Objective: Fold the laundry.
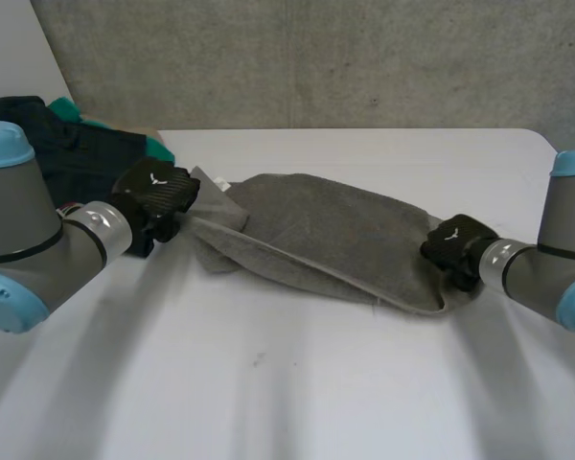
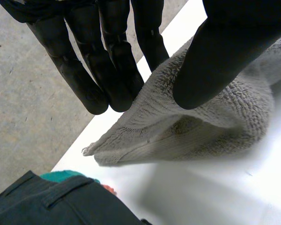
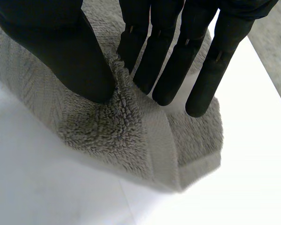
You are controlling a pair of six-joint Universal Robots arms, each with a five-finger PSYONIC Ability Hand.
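While towel (image 1: pixel 316 240) lies bunched mid-table (image 1: pixel 316 393), left hand (image 1: pixel 158 192) pinches its left end, thumb against fingers; right hand (image 1: pixel 452 244) pinches right end likewise. Likely best: lift both ends level, pull taut, clear clothes pile (image 1: pixel 67 144) far left.

A white, smooth-topped table (image 1: pixel 297 393) with rounded far corners is pictured set against a grey concrete wall (image 1: pixel 364 57), which is marked by a faint vertical seam. A small dark speck (image 1: pixel 257 361) is seen on the near tabletop. A pale panel (image 1: pixel 10 48) is seen adjoining the wall at far left.
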